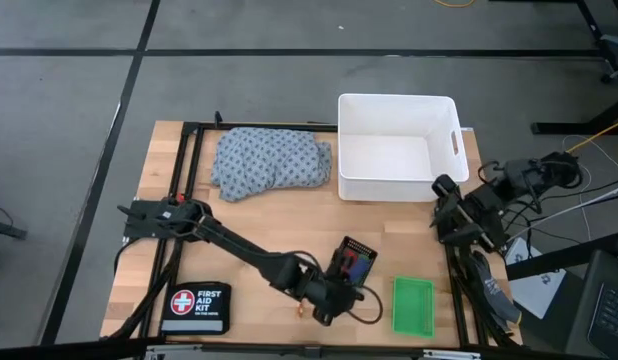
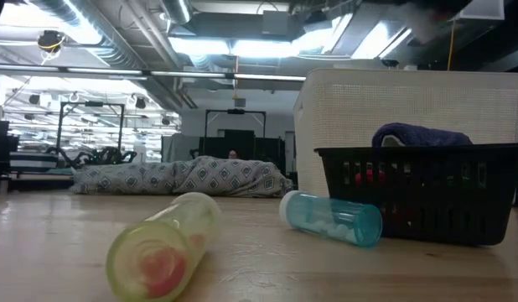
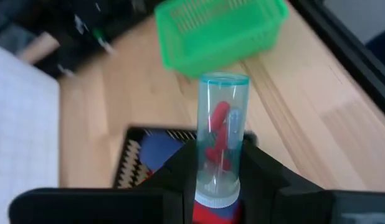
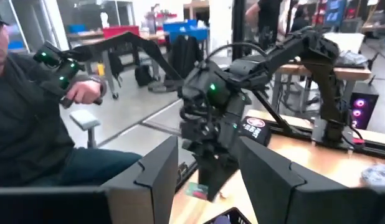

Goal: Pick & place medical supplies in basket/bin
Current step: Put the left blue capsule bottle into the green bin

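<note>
Your left tool [image 3: 218,180] grips a clear tube [image 3: 221,134] above the part-filled black mesh tray [image 1: 355,262], while the right tool [image 4: 208,171] waits open-jawed off the worktop, the white tub [image 1: 397,146] and green tray [image 1: 412,305] are empty, and the dotted cloth [image 1: 270,162] and two tubes remain out.
</note>
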Available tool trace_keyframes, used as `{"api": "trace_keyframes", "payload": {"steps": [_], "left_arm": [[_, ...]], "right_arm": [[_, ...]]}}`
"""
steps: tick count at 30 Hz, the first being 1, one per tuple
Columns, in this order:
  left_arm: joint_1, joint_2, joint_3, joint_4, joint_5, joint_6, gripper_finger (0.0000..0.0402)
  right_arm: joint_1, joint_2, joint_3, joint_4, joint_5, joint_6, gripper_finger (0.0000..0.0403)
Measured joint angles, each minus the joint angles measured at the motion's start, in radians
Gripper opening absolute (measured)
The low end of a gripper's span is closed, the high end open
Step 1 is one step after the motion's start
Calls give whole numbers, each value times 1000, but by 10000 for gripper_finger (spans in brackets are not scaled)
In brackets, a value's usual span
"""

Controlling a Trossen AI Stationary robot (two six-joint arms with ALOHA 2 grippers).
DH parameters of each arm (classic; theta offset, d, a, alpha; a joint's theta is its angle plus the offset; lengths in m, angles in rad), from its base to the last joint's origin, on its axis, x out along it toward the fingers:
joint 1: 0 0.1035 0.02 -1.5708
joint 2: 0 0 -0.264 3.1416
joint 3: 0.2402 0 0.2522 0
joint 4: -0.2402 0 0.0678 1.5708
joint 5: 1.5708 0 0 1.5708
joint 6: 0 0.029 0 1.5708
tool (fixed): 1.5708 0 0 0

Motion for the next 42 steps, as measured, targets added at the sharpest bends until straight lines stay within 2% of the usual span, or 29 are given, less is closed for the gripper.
{"api": "trace_keyframes", "payload": {"steps": [6, 12, 15, 17, 23, 42], "left_arm": [[27, -1, 0, 155, 15, 106, 88], [56, 14, 0, 248, 24, 160, 88], [72, 35, 1, 310, 54, 170, 88], [83, 54, 1, 365, 88, 180, 88], [105, 91, 0, 432, 136, 188, 88], [164, 232, 1, 808, 310, 170, 88]], "right_arm": [[0, -250, -202, 32, 64, 3, 167], [0, -435, -351, 41, 65, 10, 167], [0, -433, -390, 27, 65, 30, 167], [0, -421, -390, 81, 84, 42, 167], [0, -423, -396, 78, 234, 147, 167], [0, -421, -397, 146, 220, 131, 167]]}}
